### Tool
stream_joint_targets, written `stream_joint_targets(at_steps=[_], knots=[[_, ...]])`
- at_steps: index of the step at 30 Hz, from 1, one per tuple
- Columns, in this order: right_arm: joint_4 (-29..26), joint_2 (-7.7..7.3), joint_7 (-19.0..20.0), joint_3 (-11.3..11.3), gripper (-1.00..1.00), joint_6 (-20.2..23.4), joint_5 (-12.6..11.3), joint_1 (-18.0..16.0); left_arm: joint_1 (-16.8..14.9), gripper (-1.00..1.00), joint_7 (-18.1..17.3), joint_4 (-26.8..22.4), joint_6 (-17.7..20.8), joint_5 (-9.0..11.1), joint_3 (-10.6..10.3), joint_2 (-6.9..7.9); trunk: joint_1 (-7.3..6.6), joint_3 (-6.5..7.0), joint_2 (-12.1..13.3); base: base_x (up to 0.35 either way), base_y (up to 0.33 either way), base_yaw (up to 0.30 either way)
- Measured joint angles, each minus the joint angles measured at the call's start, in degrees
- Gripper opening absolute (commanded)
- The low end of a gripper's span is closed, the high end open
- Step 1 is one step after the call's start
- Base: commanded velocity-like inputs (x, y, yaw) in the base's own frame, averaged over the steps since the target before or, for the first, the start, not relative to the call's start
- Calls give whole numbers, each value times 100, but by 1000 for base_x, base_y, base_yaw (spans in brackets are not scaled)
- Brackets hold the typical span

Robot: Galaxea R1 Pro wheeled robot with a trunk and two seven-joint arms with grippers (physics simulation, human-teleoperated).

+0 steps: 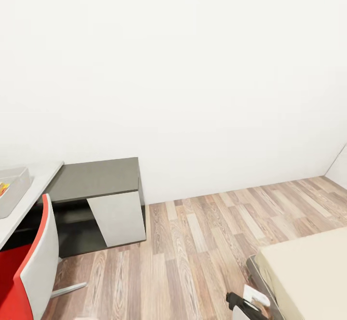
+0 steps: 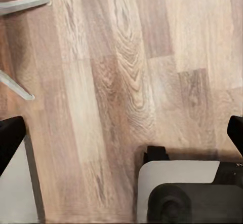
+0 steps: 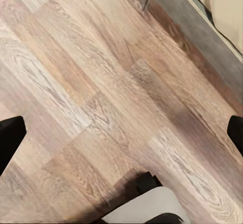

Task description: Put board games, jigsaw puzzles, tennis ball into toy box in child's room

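The toy box, a pale translucent bin, stands on the table at the far left of the head view. A scrap of yellow and red shows inside it, and I cannot tell what it is. The bed with its beige mattress fills the lower right corner. The board games, jigsaw puzzles and tennis ball are hidden or out of view. My left gripper hangs open over bare wood floor, nothing between its black fingertips. My right gripper is open too, over floor beside the bed frame.
A red and white chair stands by the table, its metal legs near my left gripper. A dark grey cabinet with a white panel adjoins the table. Wood floor lies open between cabinet and bed. A white wall is ahead.
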Motion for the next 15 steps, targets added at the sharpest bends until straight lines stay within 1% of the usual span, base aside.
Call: stream_joint_targets(at_steps=[3,7,9,15], knots=[[78,171,-2,-1,100,31,251,7,281,100,319,17,-50,18,2,1,0,-10,0,0,0,0],[385,308,-4,-3,100,59,347,11,508,100,457,26,-64,23,1,5,0,-35,0,0,0,0],[591,335,-5,-3,100,102,362,12,583,100,480,36,-66,29,1,7,1,-52,0,0,0,0],[961,352,-6,-9,100,183,371,19,738,100,494,53,-66,35,1,29,1,-106,0,0,0,0]])
